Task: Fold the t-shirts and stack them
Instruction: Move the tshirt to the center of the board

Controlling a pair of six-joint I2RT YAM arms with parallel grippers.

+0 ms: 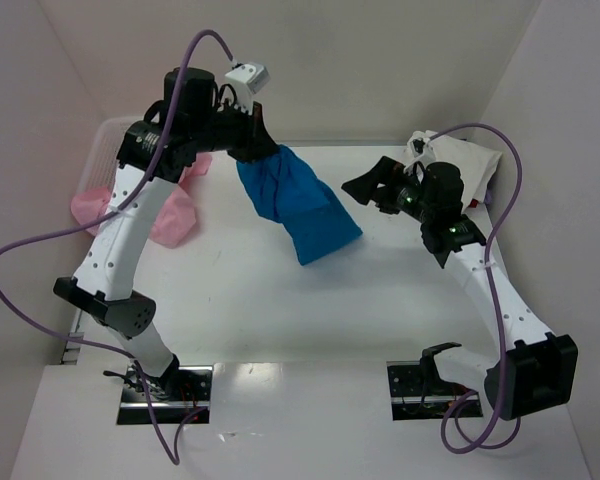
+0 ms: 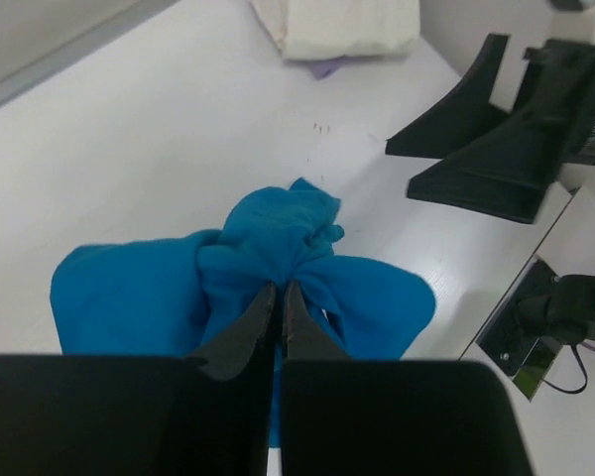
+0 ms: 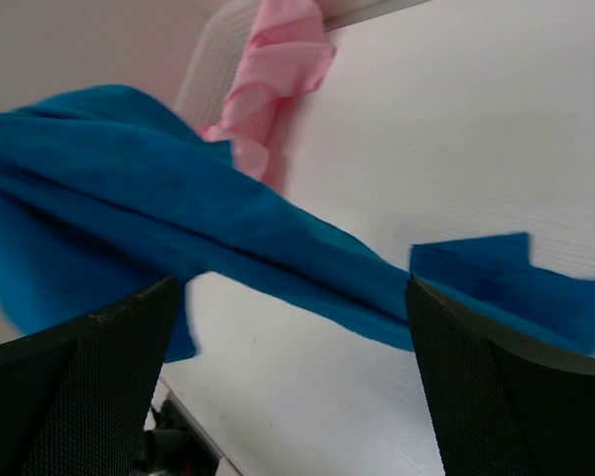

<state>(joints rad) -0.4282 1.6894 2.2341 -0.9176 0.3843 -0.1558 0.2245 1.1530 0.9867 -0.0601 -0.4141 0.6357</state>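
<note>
My left gripper [image 1: 263,146] is shut on a bunched part of the bright blue t-shirt [image 1: 298,205] and holds it up over the far middle of the table; its lower end drapes down to the table. In the left wrist view the blue t-shirt [image 2: 268,268] is pinched between my closed fingers [image 2: 278,312]. My right gripper [image 1: 365,185] is open and empty, just right of the hanging cloth. The right wrist view shows the blue t-shirt [image 3: 228,238] stretched across ahead of the wide-open fingers [image 3: 109,342]. Pale pink t-shirts [image 1: 170,215] lie at the far left. A cream-white t-shirt [image 1: 472,165] lies folded at the far right.
A white lattice basket [image 1: 100,160] stands at the far left edge, with pink cloth hanging over it. White walls close in the table on three sides. The two arm bases [image 1: 165,385] sit at the near edge.
</note>
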